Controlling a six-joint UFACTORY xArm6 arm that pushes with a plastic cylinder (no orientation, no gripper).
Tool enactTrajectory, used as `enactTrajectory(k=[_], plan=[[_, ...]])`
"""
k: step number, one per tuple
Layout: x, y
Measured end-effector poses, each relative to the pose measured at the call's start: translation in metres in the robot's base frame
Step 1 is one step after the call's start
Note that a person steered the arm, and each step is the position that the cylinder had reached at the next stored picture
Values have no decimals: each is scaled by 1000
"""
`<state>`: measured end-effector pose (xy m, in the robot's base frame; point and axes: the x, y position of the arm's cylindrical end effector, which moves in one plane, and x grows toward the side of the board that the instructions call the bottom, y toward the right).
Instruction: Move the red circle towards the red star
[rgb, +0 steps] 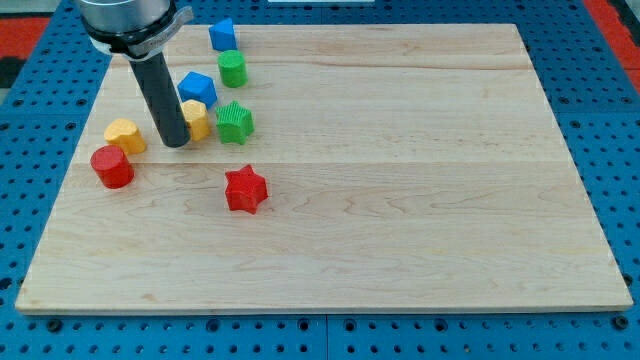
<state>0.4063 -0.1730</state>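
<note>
Tool: straight dark rod, matte, cylindrical, hung from a metallic grey collar. My tip (175, 143) rests on the board; it has nothing to clasp with and grips no block.

Red circle (112, 166): short smooth cylinder, glossy paint, lying toward the view's left and slightly below my tip, near but apart from it.

Red star (246, 189): chunky star prism, toward the view's right and below my tip, well apart from the red circle.

Yellow block (125, 135): rounded, lobed outline, just left of my tip, just above the red circle.

Second yellow block (197, 120): partly hidden behind the rod, immediately right of it; shape unclear.

Green block (235, 122): ribbed sides, right of my tip, beside the second yellow block.

Blue block (197, 88): angular, above my tip, touching the second yellow block.

Green cylinder (232, 69): further above and right.

Blue triangular prism: at the board's top edge.

Board (420, 150): pale wood with lengthwise grain, on a blue perforated surface (625, 150).
</note>
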Motion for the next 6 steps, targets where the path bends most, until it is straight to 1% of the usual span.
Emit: enactTrajectory(k=[2,3,4,5,6], plan=[[5,-1],[28,-4],[87,-6],[107,-46],[95,-116]])
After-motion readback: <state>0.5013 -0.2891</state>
